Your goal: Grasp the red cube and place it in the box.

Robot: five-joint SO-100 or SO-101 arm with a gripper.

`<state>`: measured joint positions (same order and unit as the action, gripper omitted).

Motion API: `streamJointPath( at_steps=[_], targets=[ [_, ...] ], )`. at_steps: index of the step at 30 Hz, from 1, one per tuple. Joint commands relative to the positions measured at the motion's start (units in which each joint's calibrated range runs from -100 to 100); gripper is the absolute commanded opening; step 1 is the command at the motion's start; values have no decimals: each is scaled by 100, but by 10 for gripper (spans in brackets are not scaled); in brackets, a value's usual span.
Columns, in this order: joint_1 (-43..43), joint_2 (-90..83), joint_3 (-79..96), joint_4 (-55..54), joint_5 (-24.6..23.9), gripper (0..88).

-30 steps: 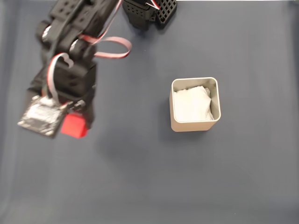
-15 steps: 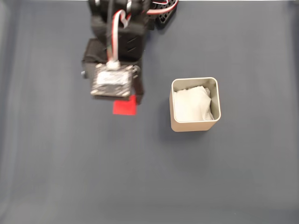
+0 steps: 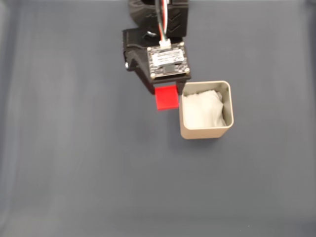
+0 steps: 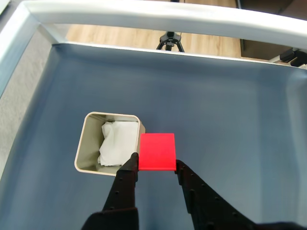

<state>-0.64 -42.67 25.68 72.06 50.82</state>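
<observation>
I see gripper [image 4: 157,165] clamped on red cube [image 4: 157,152], both black fingers [image 4: 126,177] pressing its sides. Cube held above dark blue mat [image 3: 74,163], just beside box [image 3: 183,129], at its left wall in fixed view. White paper [image 4: 117,141] lining box.

A dark blue-grey mat [image 3: 74,173] covers the bench in the fixed view, smooth and evenly lit, with soft shadows and no hard glare. In the wrist view the same surface runs to the far edge of the bench, where a pale metal rail [image 4: 144,17] crosses the frame and bends down along the left edge. Beyond the rail lies a light wooden floor [image 4: 120,38], with a black tripod [image 4: 169,40] standing on it
</observation>
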Motion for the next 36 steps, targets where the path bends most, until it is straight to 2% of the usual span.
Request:
streamJointPath(
  at_steps=[1, 36],
  targets=[
    [-160, -177, 11, -4, 49, 3],
    [-941, 428, 194, -767, 34, 5]
  ],
)
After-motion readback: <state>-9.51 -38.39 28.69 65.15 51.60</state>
